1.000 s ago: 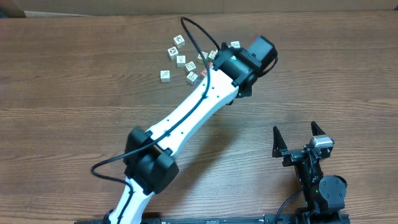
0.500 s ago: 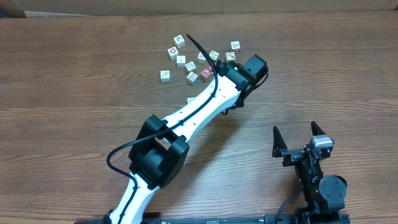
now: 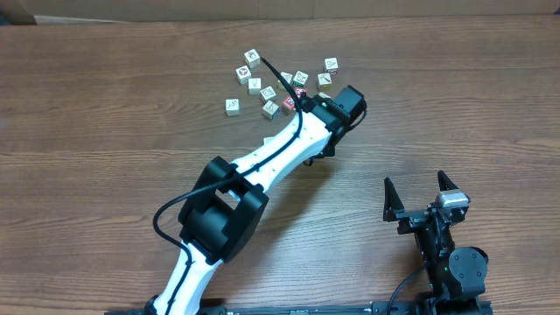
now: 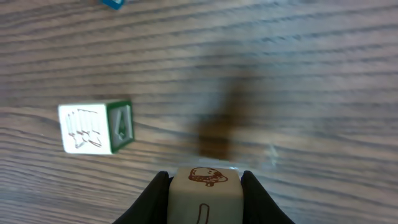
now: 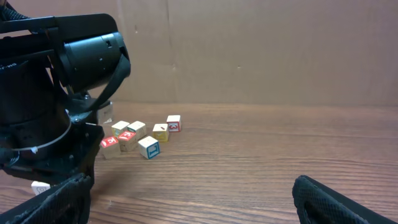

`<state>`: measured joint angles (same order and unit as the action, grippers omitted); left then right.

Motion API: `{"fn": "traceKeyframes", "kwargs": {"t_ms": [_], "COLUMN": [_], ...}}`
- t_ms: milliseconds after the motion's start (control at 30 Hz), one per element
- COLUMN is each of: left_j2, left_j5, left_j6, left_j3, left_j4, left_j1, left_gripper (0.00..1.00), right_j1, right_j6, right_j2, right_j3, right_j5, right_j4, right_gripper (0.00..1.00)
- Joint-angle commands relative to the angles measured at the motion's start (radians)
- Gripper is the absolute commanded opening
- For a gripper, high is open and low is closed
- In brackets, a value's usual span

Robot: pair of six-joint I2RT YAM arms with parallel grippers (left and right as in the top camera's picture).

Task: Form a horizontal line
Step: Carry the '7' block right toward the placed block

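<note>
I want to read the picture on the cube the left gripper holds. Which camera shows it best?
The left wrist view: the cube sits close between the fingers, a brown drawing showing. Overhead and from the right wrist, the left arm hides it.

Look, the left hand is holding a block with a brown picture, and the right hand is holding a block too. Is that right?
Not quite. The left hand does hold a block with a brown picture, but the right hand holds nothing: its fingers stand wide apart with no block between them, as the overhead view shows.
</note>
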<state>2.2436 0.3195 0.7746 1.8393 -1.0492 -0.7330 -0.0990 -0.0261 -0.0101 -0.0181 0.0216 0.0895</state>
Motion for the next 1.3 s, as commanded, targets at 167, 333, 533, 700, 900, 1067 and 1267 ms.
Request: {"fn": "traceKeyframes", "kwargs": {"t_ms": [167, 333, 533, 700, 900, 1067, 1267], "left_j2": [0.011, 0.013, 0.037, 0.052, 0.056, 0.055, 0.027], "left_j5": [0.021, 0.021, 0.029, 0.028, 0.028, 0.028, 0.028], "left_j6": [-0.048, -0.056, -0.056, -0.056, -0.057, -0.058, -0.082], "left_j3": [-0.037, -0.037, -0.037, -0.037, -0.037, -0.037, 0.009], "left_j4": [0.054, 0.059, 0.086, 0.085, 0.085, 0.083, 0.06], "left_j1": [0.024, 0.03, 0.03, 0.034, 0.035, 0.039, 0.064], "left_gripper": [0.12, 0.15, 0.17, 0.17, 0.33, 0.62, 0.62], "right_j1": [-0.004, -0.004, -0.004, -0.004, -0.004, -0.004, -0.004], "right_j6": [-0.005, -0.005, -0.005, -0.005, -0.005, -0.005, -0.005], "right_j2": [0.006, 0.006, 0.006, 0.006, 0.006, 0.006, 0.006], "right_j3": [0.01, 0.01, 0.01, 0.01, 0.01, 0.01, 0.01], "right_j5": [-0.001, -0.001, -0.001, -0.001, -0.001, -0.001, -0.001], "right_j4": [-0.006, -0.006, -0.006, -0.006, -0.006, -0.006, -0.006], "right_gripper": [1.0, 1.0, 1.0, 1.0, 1.0, 1.0, 1.0]}}
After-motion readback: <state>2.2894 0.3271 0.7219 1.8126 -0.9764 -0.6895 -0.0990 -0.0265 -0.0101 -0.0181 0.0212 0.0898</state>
